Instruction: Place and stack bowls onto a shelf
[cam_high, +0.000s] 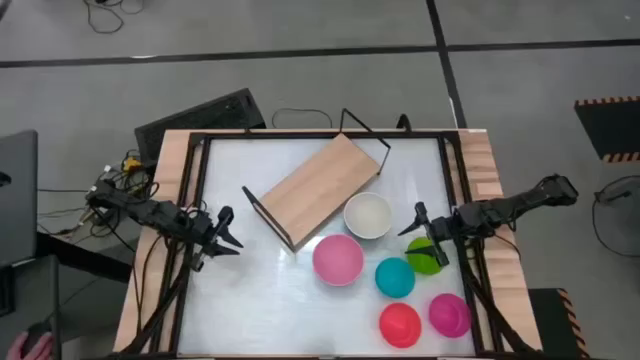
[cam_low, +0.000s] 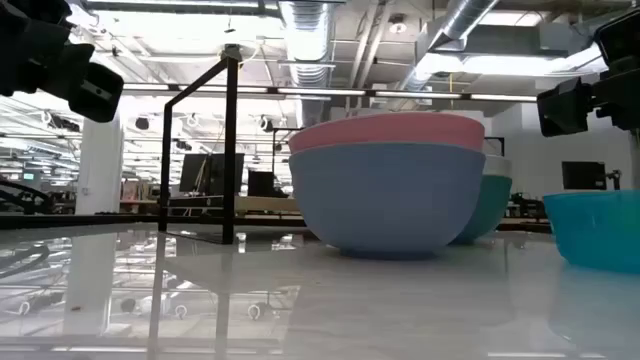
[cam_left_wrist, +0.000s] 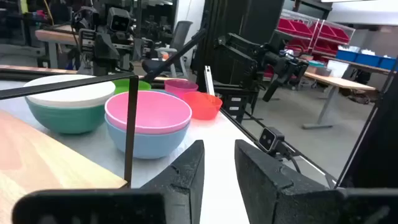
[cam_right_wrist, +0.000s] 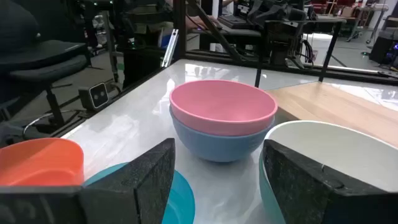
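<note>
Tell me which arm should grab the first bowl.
Right, probably. The right pincer hangs open beside the green bowl and white bowl; the left pincer sits across the shelf, away from every bowl.

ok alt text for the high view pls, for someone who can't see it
Overhead: a light wooden shelf board with black wire ends lies empty and angled on a white table, with six round plastic bowls beside it: white, pink, teal, green, red, magenta. The left gripper and right gripper wait, open, at the sides.
</note>
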